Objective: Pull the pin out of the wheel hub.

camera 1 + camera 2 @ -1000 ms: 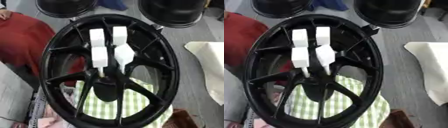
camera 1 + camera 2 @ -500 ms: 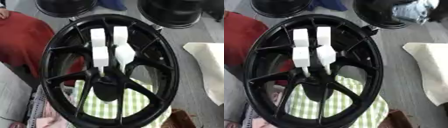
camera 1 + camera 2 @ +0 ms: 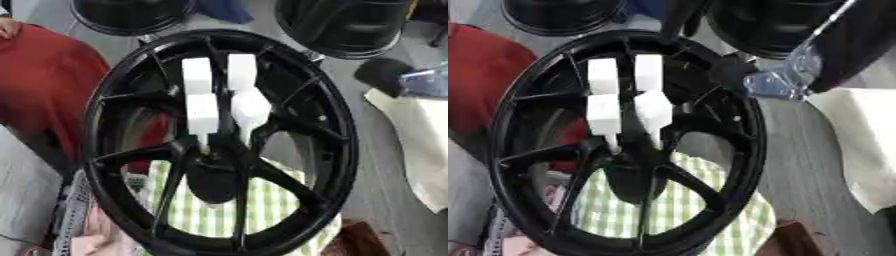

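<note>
Four white pins [image 3: 201, 112] are being shown seated in the black wheel hub [image 3: 214, 162], awaiting removal. Part of the right arm [image 3: 798, 75] is being glimpsed beside the rim; neither hand's state can be told.

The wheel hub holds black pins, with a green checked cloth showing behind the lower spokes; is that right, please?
Not quite: the pins in the wheel hub are white, not black, as the left eye view shows. The green checked cloth does show behind the lower spokes.
</note>
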`<action>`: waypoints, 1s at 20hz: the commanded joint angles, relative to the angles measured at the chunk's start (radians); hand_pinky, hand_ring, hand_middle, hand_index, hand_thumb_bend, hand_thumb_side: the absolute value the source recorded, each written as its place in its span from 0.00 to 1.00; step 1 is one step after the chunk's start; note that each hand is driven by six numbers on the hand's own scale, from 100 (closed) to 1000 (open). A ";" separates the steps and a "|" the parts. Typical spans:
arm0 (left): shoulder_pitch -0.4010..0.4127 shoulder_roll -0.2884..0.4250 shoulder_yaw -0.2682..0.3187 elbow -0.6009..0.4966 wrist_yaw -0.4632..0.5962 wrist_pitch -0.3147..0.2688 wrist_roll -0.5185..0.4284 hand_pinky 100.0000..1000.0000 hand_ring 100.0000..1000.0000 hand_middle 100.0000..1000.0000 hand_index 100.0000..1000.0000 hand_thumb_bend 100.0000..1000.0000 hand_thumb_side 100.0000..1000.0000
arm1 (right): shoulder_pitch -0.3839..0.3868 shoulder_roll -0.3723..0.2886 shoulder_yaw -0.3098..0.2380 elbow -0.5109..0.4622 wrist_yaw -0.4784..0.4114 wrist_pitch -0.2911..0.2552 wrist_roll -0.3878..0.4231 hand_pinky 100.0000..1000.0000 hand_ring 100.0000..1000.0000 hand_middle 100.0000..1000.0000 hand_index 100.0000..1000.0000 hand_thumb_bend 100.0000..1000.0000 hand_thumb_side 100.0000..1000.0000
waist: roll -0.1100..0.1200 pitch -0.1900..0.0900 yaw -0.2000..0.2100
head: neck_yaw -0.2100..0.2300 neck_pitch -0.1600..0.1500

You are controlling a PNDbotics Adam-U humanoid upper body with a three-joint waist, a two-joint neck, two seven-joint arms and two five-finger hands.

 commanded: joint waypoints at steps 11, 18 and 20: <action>-0.009 0.034 0.008 -0.004 0.000 0.012 0.003 0.84 0.72 0.65 0.84 0.40 0.63 | -0.051 0.038 0.073 -0.010 0.019 0.093 0.000 0.72 0.66 0.80 0.89 0.12 0.25 | -0.001 -0.028 0.006 | -0.002 0.005; -0.008 0.028 0.008 -0.005 0.005 0.014 0.004 0.84 0.72 0.65 0.84 0.40 0.63 | -0.042 0.054 0.087 0.006 0.073 0.127 0.000 0.63 0.58 0.80 0.89 0.13 0.26 | -0.006 -0.016 0.015 | 0.003 0.018; -0.008 0.026 0.008 -0.005 0.006 0.015 0.003 0.84 0.72 0.65 0.84 0.40 0.63 | -0.039 0.057 0.084 0.016 0.093 0.128 0.000 0.63 0.60 0.80 0.89 0.14 0.27 | -0.008 -0.011 0.017 | 0.002 0.017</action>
